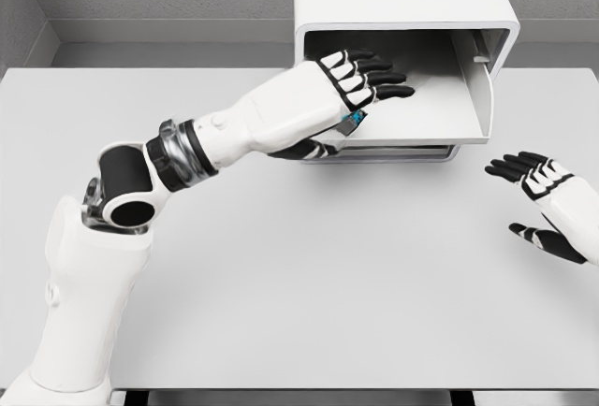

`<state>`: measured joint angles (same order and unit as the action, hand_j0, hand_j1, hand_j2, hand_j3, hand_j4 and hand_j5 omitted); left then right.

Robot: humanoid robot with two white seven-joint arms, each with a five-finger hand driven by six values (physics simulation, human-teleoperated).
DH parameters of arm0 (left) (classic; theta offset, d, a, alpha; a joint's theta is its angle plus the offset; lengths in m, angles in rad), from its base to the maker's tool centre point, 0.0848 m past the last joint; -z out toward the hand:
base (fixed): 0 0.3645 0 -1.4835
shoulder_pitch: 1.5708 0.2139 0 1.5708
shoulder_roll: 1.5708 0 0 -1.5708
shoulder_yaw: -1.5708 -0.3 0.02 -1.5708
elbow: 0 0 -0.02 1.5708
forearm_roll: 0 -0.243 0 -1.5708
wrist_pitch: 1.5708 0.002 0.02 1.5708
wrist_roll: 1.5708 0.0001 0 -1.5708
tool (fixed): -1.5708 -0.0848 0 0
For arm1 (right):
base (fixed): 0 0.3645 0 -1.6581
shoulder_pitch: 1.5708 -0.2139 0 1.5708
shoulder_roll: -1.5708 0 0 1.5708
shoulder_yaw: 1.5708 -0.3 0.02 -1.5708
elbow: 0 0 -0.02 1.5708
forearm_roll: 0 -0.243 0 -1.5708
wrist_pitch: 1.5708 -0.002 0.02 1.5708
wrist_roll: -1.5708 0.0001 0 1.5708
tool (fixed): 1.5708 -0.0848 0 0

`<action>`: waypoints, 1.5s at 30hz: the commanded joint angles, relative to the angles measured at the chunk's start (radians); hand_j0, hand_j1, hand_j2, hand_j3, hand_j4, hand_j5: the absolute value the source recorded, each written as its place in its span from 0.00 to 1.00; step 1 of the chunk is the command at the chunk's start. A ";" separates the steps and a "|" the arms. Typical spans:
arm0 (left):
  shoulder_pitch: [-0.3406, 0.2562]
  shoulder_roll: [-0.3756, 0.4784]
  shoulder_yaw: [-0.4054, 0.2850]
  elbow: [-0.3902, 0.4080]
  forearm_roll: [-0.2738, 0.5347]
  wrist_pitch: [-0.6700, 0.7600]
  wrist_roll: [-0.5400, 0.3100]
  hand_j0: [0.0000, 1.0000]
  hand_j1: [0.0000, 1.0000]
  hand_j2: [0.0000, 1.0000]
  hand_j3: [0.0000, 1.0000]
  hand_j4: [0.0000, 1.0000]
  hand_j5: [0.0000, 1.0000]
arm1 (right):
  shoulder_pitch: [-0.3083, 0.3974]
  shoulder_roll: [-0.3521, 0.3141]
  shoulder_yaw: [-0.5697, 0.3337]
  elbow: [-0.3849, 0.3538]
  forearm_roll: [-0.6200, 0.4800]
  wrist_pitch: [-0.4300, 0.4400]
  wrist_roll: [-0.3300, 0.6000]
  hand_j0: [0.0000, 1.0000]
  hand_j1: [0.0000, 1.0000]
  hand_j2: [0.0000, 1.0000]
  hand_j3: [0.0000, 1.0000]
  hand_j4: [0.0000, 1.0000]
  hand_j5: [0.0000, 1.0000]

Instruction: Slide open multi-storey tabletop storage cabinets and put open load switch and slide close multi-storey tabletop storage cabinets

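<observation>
risk first: small blue-and-dark load switch (353,123), only a sliver showing, tucked beneath the white five-finger left hand with black fingertips (360,79) just inside the front lip of the pulled-out pale grey drawer tray (440,116). not clearly inside the tray, more at its near-left edge, so a release here judged likely to drop it over the lip onto the flat white tabletop (281,275). left hand laid flat, black-tipped fingers stretched forward over the tray floor, thumb curled under; appears open above the switch in the tray, though the contact itself is hidden. one hazard: forearm lying across the drawer's front corner, so a careless pull back could drag the tray or jolt the white boxy storage cabinet (402,4) standing at the far edge. a further one: closing the drawer with the hand still over the tray could jam it against the cabinet frame. white right hand (543,200) hovering low at the right, well apart from the cabinet, fingers spread and empty, placed to push the tray's front panel (491,88) later. count: one cabinet, one drawer open and a lower tier seen only as a dark edge beneath it, one switch, two hands, one table.
</observation>
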<state>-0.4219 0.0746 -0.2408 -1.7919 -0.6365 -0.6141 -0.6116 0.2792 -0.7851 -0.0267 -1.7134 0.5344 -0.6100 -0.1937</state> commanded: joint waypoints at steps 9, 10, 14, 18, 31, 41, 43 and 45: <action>0.071 0.119 -0.025 -0.009 0.207 0.003 0.001 1.00 1.00 1.00 1.00 1.00 1.00 | 0.006 0.004 0.041 -0.031 -0.010 -0.001 -0.010 0.88 0.88 0.88 0.88 0.88 0.88; 0.075 0.120 -0.025 -0.009 0.219 0.003 0.001 1.00 1.00 1.00 1.00 1.00 1.00 | 0.008 0.004 0.041 -0.031 -0.010 -0.001 -0.010 0.88 0.88 0.88 0.88 0.88 0.88; 0.107 0.160 -0.023 -0.009 0.239 0.003 0.001 1.00 1.00 1.00 1.00 1.00 1.00 | 0.011 0.003 0.041 -0.031 -0.011 -0.001 -0.012 0.88 0.88 0.88 0.88 0.88 0.88; 0.134 0.214 -0.018 -0.009 0.264 0.003 0.001 1.00 1.00 1.00 1.00 1.00 1.00 | 0.011 0.001 0.041 -0.031 -0.011 -0.001 -0.012 0.89 0.89 0.89 0.89 0.89 0.89; 0.101 0.163 -0.026 0.042 0.179 0.003 0.001 1.00 1.00 1.00 1.00 1.00 1.00 | 0.011 0.004 0.037 -0.051 -0.014 -0.001 0.000 0.89 0.89 0.89 0.89 0.89 0.89; 0.104 0.165 -0.023 0.023 0.184 0.003 0.001 1.00 1.00 1.00 1.00 1.00 1.00 | 0.009 0.006 0.042 -0.052 -0.016 -0.001 -0.004 0.90 0.90 0.90 0.90 0.90 0.90; 0.109 0.174 0.023 0.022 0.187 0.003 0.001 1.00 1.00 1.00 1.00 1.00 1.00 | 0.005 0.006 0.042 -0.052 -0.016 -0.001 -0.003 0.89 0.89 0.89 0.89 0.89 0.89; 0.114 0.192 0.054 0.022 0.205 0.003 0.001 1.00 1.00 1.00 1.00 1.00 1.00 | -0.002 0.007 0.044 -0.052 -0.017 -0.001 -0.001 0.89 0.89 0.89 0.89 0.89 0.89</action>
<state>-0.3083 0.2548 -0.2189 -1.7691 -0.4521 -0.6139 -0.6115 0.2761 -0.7776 0.0161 -1.7650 0.5237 -0.6100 -0.1957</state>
